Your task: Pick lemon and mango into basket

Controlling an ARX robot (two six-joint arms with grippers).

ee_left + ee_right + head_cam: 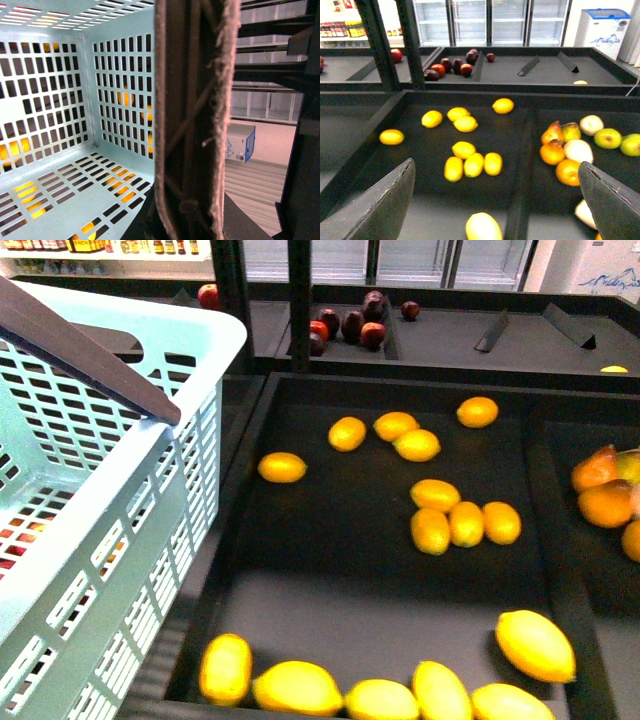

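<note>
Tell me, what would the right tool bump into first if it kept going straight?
Likely the little bunch of four lemons lying on the black tray: it sits between the right tool's open fingers. The bigger lemon is nearer but looks below that line; depth is hard to judge.

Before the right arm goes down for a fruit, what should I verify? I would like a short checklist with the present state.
1. Right claw open: ok, fingers wide apart, nothing between them.
2. Basket ready: ok, no fruit seen inside in the left wrist view.
3. Lemon reachable: ok, uncovered at the near right of the tray.
4. Mango picked out: cannot tell; the orange fruits to the right may be mangoes.
5. Left claw's hold on the basket handle: ok, claw's finger seen across the rim.
</note>
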